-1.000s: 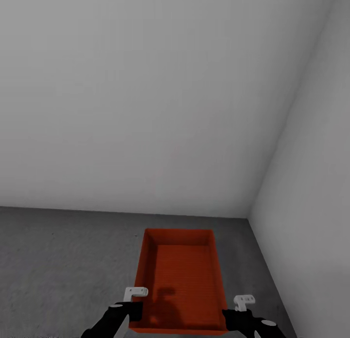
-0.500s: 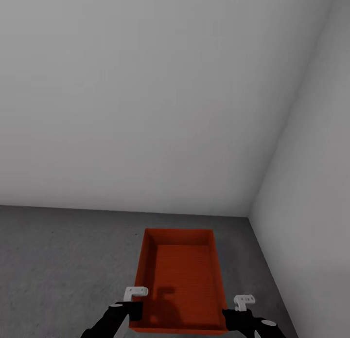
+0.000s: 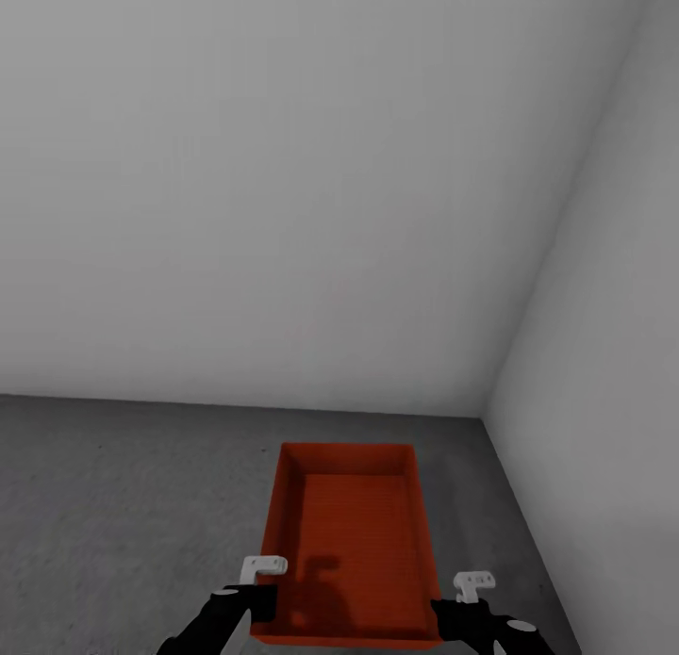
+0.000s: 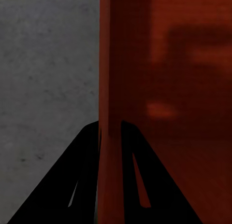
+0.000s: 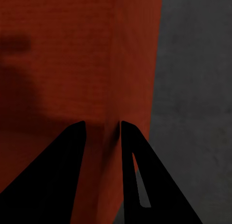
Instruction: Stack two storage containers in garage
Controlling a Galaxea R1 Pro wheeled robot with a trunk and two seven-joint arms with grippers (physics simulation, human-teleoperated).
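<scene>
Orange-red lidless rectangular storage container (image 3: 351, 540) held by both end effectors over the dark grey speckled concrete floor (image 3: 123, 504), near the corner of the pale grey walls (image 3: 283, 184).

Left end effector (image 4: 110, 137): its black fingers sit closed on either side of the container's thin left side wall, one inside and one outside. Right end effector (image 5: 102, 132): gripping the opposite side wall likewise, fingers pressed to both faces. Container is level, open side up, interior bare. Whether its base touches the floor cannot be determined.
</scene>
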